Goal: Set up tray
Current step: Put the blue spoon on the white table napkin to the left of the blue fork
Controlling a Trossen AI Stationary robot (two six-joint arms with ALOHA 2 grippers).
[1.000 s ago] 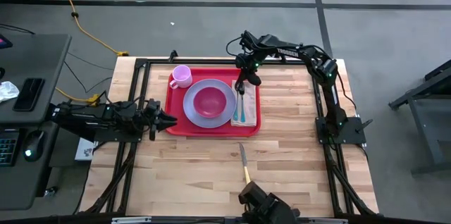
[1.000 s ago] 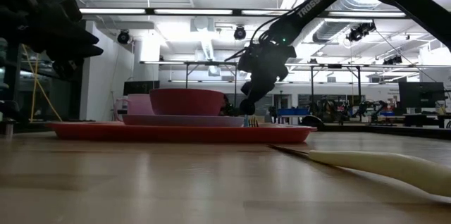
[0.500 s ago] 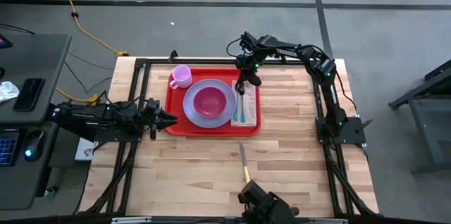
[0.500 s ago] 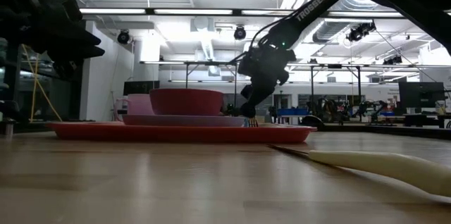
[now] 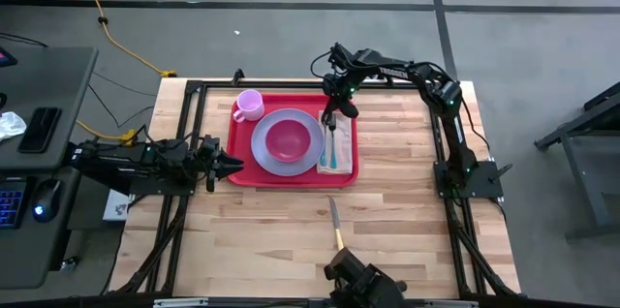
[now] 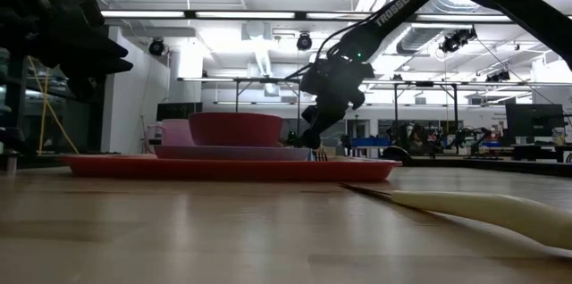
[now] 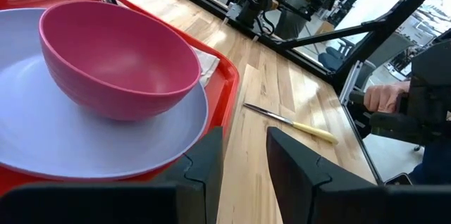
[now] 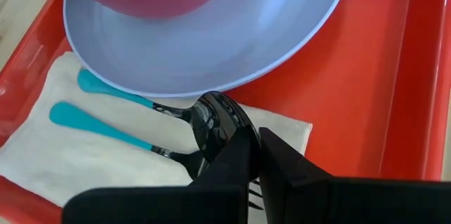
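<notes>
High view shows the red tray (image 5: pixel 294 139) in the upper middle of the frame, lying flat on the wooden counter (image 5: pixel 387 221). On it sits a lavender plate (image 5: pixel 264 148) carrying a pink bowl (image 5: pixel 289 139), with a pink cup (image 5: pixel 249 105) at the tray's upper left corner and a white napkin (image 5: pixel 336 143) along its right side, bearing two teal-handled utensils (image 8: pixel 106 115). The right claw (image 5: pixel 331 119) hangs over the napkin's upper end, its fingers closed on the head of the teal-handled spoon. The left claw (image 5: pixel 232 163) waits at the tray's left edge, partly parted and empty. A yellow-handled knife (image 5: pixel 335 223) lies on the counter below the tray, apart from it.
</notes>
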